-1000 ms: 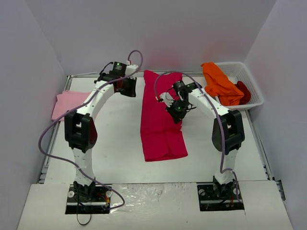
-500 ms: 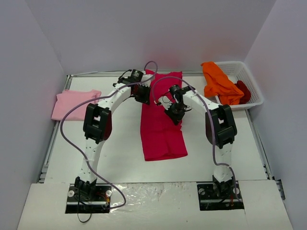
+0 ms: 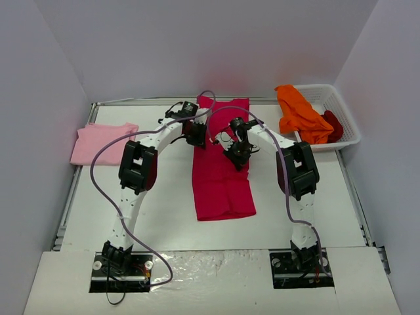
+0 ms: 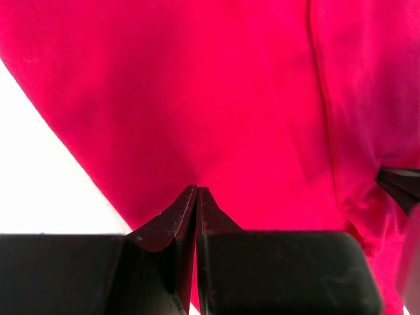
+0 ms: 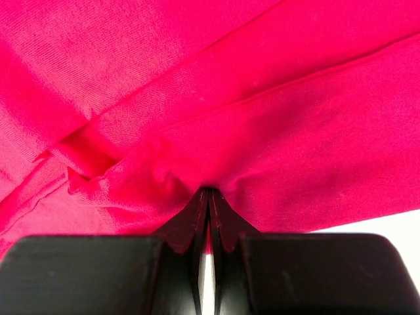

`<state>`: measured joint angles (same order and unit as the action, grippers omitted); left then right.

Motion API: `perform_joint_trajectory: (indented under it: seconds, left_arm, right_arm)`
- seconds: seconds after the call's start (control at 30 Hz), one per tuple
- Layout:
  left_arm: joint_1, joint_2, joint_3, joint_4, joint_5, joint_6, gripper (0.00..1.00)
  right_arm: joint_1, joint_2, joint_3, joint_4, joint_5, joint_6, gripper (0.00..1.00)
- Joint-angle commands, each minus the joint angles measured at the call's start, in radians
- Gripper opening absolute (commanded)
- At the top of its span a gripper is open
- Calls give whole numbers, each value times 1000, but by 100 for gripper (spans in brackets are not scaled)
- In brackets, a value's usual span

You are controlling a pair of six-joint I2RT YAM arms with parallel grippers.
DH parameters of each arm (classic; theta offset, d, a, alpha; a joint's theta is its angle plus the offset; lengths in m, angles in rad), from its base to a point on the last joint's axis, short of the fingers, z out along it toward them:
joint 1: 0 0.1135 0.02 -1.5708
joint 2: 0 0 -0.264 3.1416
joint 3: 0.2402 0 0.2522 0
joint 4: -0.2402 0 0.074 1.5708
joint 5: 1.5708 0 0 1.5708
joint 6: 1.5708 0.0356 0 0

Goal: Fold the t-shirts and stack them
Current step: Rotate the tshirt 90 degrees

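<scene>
At the far left edge of the desk (image 3: 164, 210), the pale pink t-shirt (image 3: 102, 142) is seen lying flat, well apart from both grippers. Further right, the left gripper (image 3: 197, 136) is poised at the left border of the crimson t-shirt (image 3: 220, 177), toward its far end. In the left wrist view the fingers (image 4: 167, 226) of this gripper (image 4: 197, 193) are pressed together with no gap, and their tips are set against the crimson cloth (image 4: 216, 98) just inside its slanting left edge, with bare white desk (image 4: 39, 170) beside it. Whether any cloth is caught between them cannot be told.

The crimson t-shirt is laid out as a long narrow strip down the middle of the desk, with its near end squared off. The right gripper (image 3: 237, 154) is placed on the right half of the strip. In the right wrist view this gripper (image 5: 209, 191) is clamped on a small pucker of the crimson cloth (image 5: 275, 131), and creases are drawn in toward the tips.

At the far right, the orange t-shirt (image 3: 298, 115) is draped over the left rim of the white mesh basket (image 3: 346, 113), and the dark red t-shirt (image 3: 333, 125) is bunched inside it.
</scene>
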<state>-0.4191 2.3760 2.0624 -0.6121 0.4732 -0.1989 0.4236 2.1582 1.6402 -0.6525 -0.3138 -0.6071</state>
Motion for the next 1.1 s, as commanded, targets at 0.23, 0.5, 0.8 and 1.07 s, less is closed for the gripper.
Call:
perform_joint_trajectory:
  seconds: [0.23, 0.5, 0.8, 1.07]
  left_arm:
    - [-9, 29, -16, 52, -22, -63, 2]
    - [-4, 80, 34, 29, -33, -79, 2]
    - [22, 163, 180, -23, -38, -80, 2]
    - [34, 224, 295, -80, -81, -85, 2]
  right_arm:
    - [-28, 22, -25, -13, -10, -14, 0]
    - [-39, 61, 12, -13, -13, -14, 0]
    - [-65, 103, 76, -18, -24, -25, 0]
    - [-83, 135, 139, -19, -27, -36, 0]
